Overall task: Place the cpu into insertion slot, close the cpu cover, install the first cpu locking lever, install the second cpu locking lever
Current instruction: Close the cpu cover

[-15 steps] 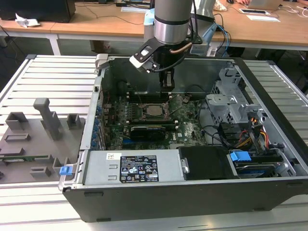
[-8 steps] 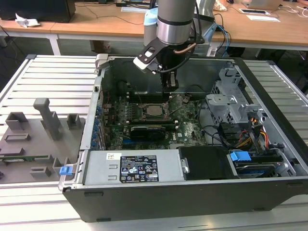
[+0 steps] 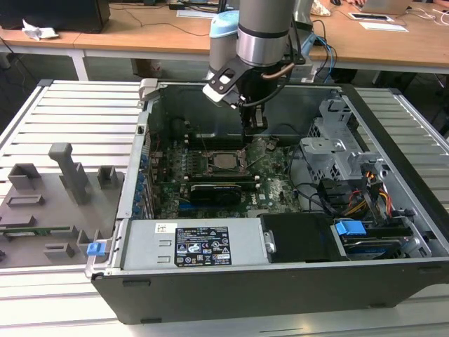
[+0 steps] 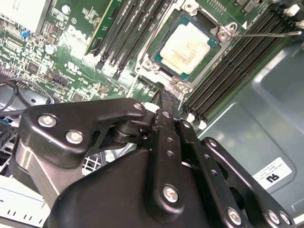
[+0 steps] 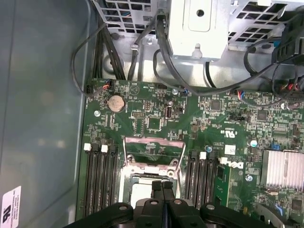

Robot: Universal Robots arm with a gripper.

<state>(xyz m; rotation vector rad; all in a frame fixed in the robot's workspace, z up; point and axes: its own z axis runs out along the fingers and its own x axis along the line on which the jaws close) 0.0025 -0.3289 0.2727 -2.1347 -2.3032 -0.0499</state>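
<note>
One cpu [image 4: 187,47] sits in the one insertion slot [image 4: 214,42], claw [image 5: 162,185] pinched together, empty, over it

the pincer [image 3: 254,128] is hanging inside the case [image 3: 280,288], just above the board [image 3: 273,186]. the chip [image 4: 187,47] is lying in the socket [image 4: 148,64], just past the pincer's tips. the cover plate [image 5: 154,141] is standing tilted up at one edge of the socket, close by the tips. memory slots [image 4: 228,73] are running along both sides of the socket. a drive cage [image 3: 337,144] is sitting to the exterior view's right of the pincer. a tray [image 3: 42,219] is lying outside the case, well off to the exterior view's left.
</note>
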